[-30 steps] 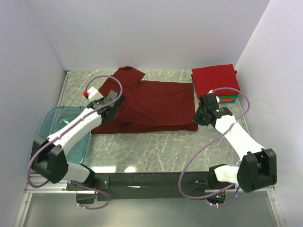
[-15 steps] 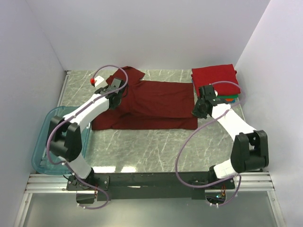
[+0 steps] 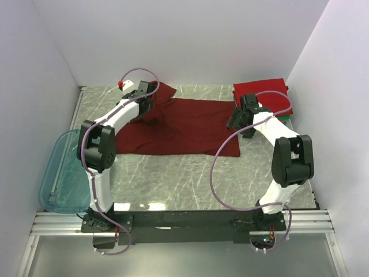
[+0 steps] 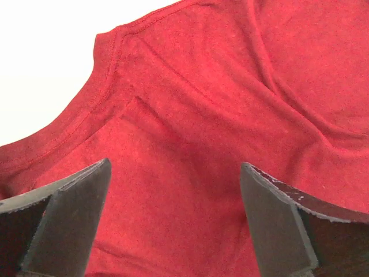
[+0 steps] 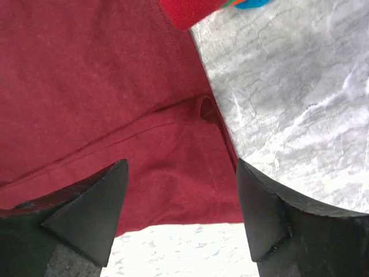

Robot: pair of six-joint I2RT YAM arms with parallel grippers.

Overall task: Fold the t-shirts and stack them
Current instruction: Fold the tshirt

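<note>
The dark maroon t-shirt (image 3: 190,130) lies flat across the middle of the marble table, folded over lengthwise. My left gripper (image 3: 147,95) hovers open over its far left end by the sleeve. In the left wrist view the left gripper (image 4: 173,190) has only loose maroon cloth (image 4: 202,86) below its spread jaws. My right gripper (image 3: 241,122) stands open over the shirt's right edge; the right gripper (image 5: 181,190) straddles the hem (image 5: 173,115), gripping nothing. A stack of folded t-shirts (image 3: 260,92), bright red on top, sits at the back right.
A translucent teal bin (image 3: 60,173) hangs off the table's left edge near the left arm's base. White walls close in the back and both sides. The red stack's corner (image 5: 184,11) lies just beyond the right gripper. Bare marble (image 3: 184,179) runs along the front.
Both arms stretched toward the back of the table, carrying the shirt's edge. Both grippers, shut before, have opened and let go of the cloth.
</note>
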